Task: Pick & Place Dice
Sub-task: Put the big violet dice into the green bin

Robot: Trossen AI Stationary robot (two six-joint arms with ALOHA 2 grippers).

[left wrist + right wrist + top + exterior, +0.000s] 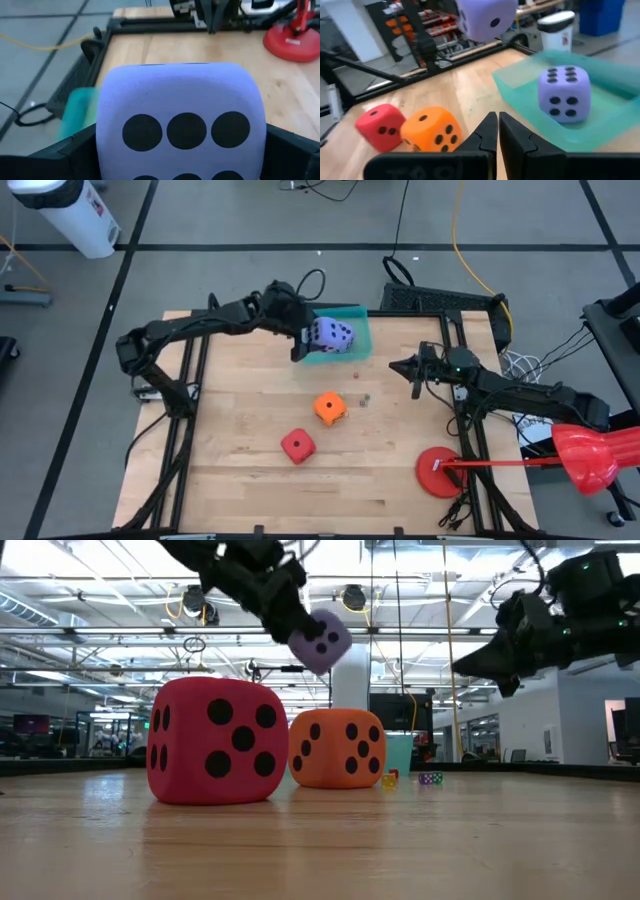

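Item: soft purple foam die, gripped wide in my left gripper, above the teal plastic tray, apparently over its edge. Step: placing. Next: lower, release beside second purple die. Right gripper closed, moving.

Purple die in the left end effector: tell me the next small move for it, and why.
Probably lower it a little over the teal tray and then release. The left end effector holds the purple die in the air above the tray, where another purple die already sits. The orange die and red die wait on the table.
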